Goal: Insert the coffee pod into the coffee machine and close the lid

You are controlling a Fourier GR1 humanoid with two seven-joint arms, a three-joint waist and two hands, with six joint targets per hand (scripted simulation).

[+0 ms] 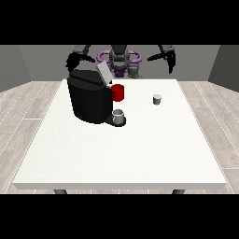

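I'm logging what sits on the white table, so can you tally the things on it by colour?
Black: 1, the boxy coffee machine
Red: 1, the cylindrical holder at its front
Grey: 2, the cup on its base and the small coffee pod
Total: 4

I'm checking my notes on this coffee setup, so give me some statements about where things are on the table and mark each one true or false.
1. The coffee machine stands on the white table toward the view's left. True.
2. The coffee machine's lid is shut flat. False: it is tilted up, open.
3. The coffee pod lies on the table, apart from the machine, to the view's right of it. True.
4. The hand at the view's right holds the pod. False: it hangs in the air above the table's far edge, away from the pod.
5. A grey cup sits at the machine's base, below the red part. True.
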